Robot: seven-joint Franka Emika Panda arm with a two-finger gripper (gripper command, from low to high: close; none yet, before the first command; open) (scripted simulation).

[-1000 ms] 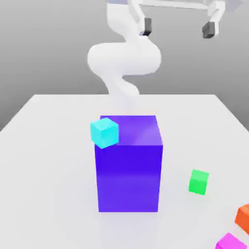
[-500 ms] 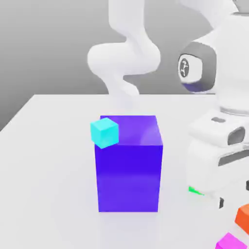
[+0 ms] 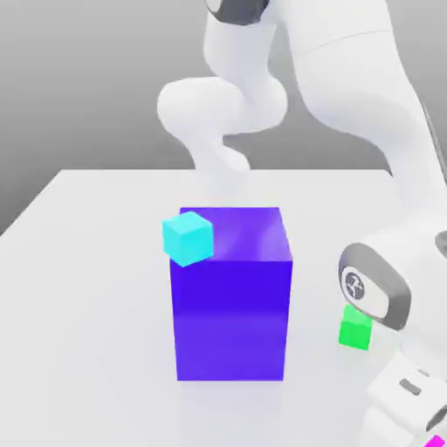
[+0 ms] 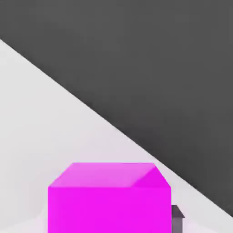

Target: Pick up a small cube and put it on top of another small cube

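Note:
The small magenta cube (image 4: 109, 193) sits on the white table, close under the hand in the hand view. My gripper (image 4: 109, 222) is shut on it, and one dark fingertip (image 4: 176, 219) presses against its side. In the exterior view only a sliver of the magenta cube (image 3: 434, 442) peeks out beneath the lowered white hand (image 3: 409, 402) at the front right corner. The small green cube (image 3: 355, 330) rests on the table just behind the hand, partly covered by the arm's wrist joint.
A big blue-violet block (image 3: 231, 297) stands mid-table, with a cyan cube (image 3: 187, 237) at its upper left corner. The white table (image 3: 87, 262) ends close beyond the magenta cube, where the table edge (image 4: 113, 125) meets dark floor.
The arm came down from high at the back to the front right corner, covering the orange-red cube and most of the magenta cube. The fingers went from open to shut.

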